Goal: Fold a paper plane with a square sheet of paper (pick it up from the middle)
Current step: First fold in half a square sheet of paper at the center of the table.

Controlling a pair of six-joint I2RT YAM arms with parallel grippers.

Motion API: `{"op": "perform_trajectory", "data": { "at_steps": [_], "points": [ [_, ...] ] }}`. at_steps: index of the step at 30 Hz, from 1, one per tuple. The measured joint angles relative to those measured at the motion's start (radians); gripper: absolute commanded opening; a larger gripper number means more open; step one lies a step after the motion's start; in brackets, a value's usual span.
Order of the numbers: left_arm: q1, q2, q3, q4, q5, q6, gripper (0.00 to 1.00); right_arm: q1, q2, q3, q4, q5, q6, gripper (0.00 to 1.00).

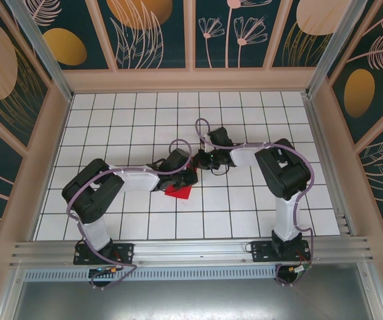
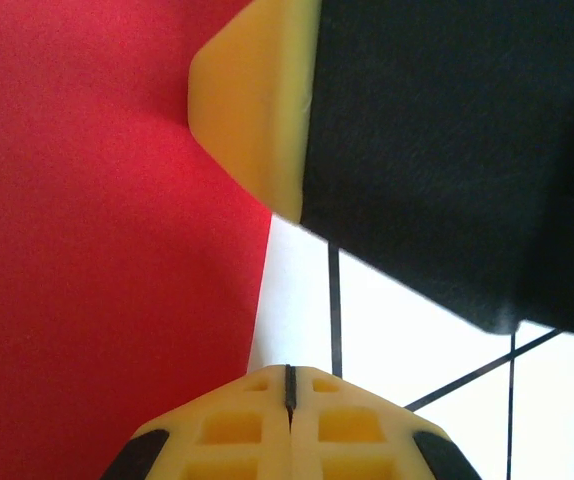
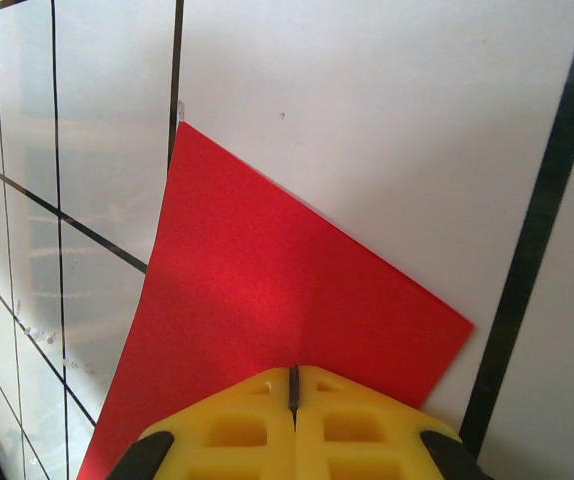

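Red sheet of paper [image 1: 178, 192] lies flat on the grid table [image 1: 111, 113] near its centre, at 6 o'clock of where the arms meet. Left gripper [image 2: 289, 378] and right gripper [image 3: 293, 372] both closed tight, tips at the paper's edge. Pinching or just pressing, cannot tell. No dart shape yet, so most folding seems left.

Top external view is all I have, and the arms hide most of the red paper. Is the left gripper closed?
Observer: Yes. The left wrist view shows the left gripper shut, its tips at the edge of the square sheet of paper.
Operator: And the right one?
Observer: The right gripper is shut too, tips over the red sheet.
Operator: Any crease there?
Observer: None visible ahead of those tips; the surface looks smooth.
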Motion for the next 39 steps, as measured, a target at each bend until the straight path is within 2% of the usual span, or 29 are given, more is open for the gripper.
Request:
{"op": "perform_trajectory", "data": {
  "at_steps": [14,30,39],
  "points": [
    [0.012,-0.011,-0.095,0.127,0.059,0.023,0.00,-0.001,0.002,0.000,0.001,-0.003,0.000,0.00],
    [-0.010,-0.075,-0.171,0.118,0.126,0.043,0.00,-0.001,0.003,0.000,0.001,-0.003,0.000,0.00],
    [-0.027,-0.161,-0.276,0.142,0.129,0.008,0.00,-0.001,0.004,0.001,0.001,-0.004,0.000,0.00]
  ]
}}
